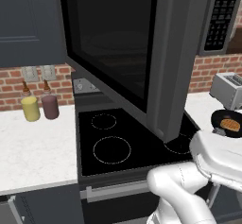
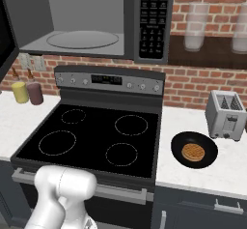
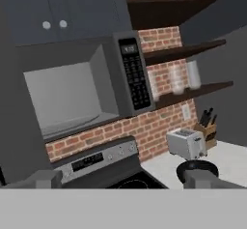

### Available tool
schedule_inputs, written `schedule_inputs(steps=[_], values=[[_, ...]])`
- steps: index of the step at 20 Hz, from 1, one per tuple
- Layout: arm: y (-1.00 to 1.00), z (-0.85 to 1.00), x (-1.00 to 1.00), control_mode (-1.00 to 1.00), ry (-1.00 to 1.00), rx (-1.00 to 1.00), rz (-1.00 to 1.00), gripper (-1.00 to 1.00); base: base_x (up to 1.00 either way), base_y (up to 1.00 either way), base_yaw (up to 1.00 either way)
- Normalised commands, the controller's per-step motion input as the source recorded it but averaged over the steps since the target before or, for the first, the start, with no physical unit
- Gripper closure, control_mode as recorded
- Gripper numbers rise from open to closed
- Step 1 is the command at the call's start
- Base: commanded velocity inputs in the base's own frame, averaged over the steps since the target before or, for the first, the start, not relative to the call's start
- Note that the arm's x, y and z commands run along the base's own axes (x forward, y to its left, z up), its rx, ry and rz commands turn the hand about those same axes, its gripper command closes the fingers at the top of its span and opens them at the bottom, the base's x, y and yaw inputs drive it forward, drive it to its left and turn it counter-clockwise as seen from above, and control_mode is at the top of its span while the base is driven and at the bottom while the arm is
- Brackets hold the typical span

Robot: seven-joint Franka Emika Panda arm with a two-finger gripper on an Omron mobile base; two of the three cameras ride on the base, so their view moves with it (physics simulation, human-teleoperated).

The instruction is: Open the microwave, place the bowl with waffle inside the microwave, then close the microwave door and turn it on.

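The door point(image 1: 118, 48) stands swung wide open, leaving the microwave point(image 2: 96, 20) cavity and its glass turntable exposed above the stove point(image 2: 96, 136). The bowl point(image 2: 194, 149) sits on the white counter just right of the stove, in front of the toaster point(image 2: 226, 114), with the waffle point(image 2: 193, 152) lying flat at its centre.

The bowl looks stiff, light and smooth, probably a little slippery, and too wide to span. Its rim is the likely place to pinch, one finger inside and one outside, at a spot clear of the waffle. The waffle is loose and light, so any tilt on the way up to the cavity could slide it out.

The arm is folded low in front of the stove, its white links bunched at the bottom of both base views. The hand looks up and across at the open cavity, the keypad and the toaster. The gripper point(image 3: 126, 179) holds nothing, its tips set wide apart, released.
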Motion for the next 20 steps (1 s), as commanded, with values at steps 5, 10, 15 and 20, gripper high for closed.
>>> schedule_inputs(steps=[5,10,15,20], values=[[-0.52,-0.07,0.0,-1.0,0.09,0.21,0.61,-1.0,0.0,0.0,0.0],[-0.34,-0.06,0.3,-1.0,0.04,0.17,0.69,-1.0,0.0,0.0,0.0],[-0.14,-0.16,0.76,-1.0,0.01,0.13,0.64,-1.0,0.0,0.0,0.0],[0.0,-0.11,0.48,-1.0,0.01,0.01,0.26,-1.0,0.0,0.0,0.0]])
